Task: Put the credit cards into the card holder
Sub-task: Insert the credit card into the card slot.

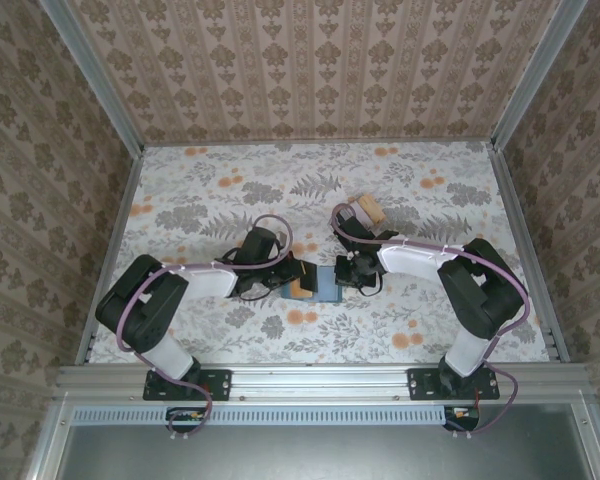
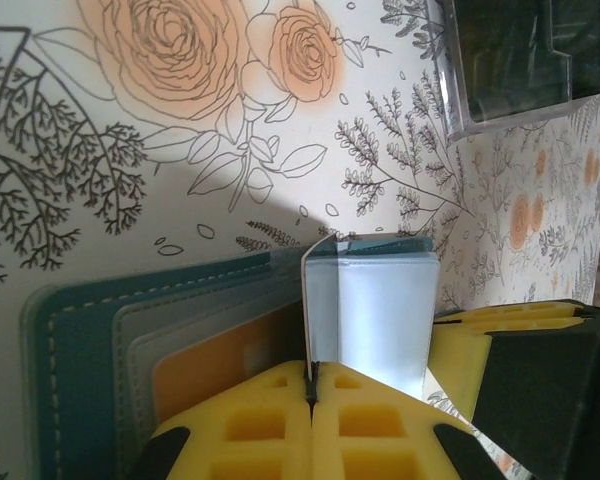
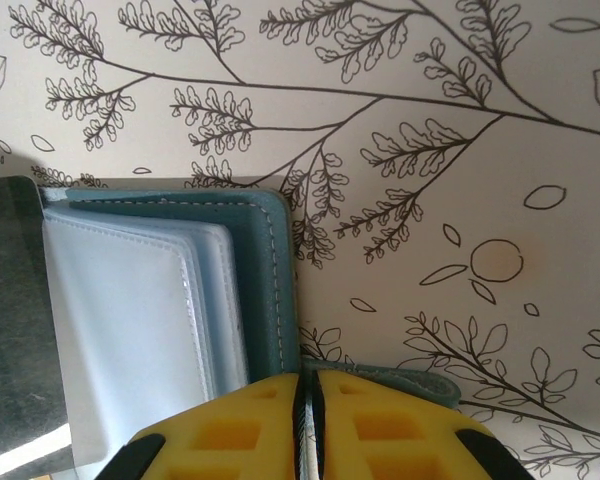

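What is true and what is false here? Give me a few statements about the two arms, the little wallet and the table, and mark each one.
1. Both arms reach in to the teal card holder at the table's middle. True.
2. The card holder lies folded shut. False: it is open, with pale sleeves showing.
3. An orange card sits inside the card holder. True.
4. The left fingers are spread wide. False: they are shut, pinching a clear sleeve of the card holder.
5. The table is plain white. False: it has a flower and leaf print.
6. The right fingers pinch the card holder's teal edge. True.
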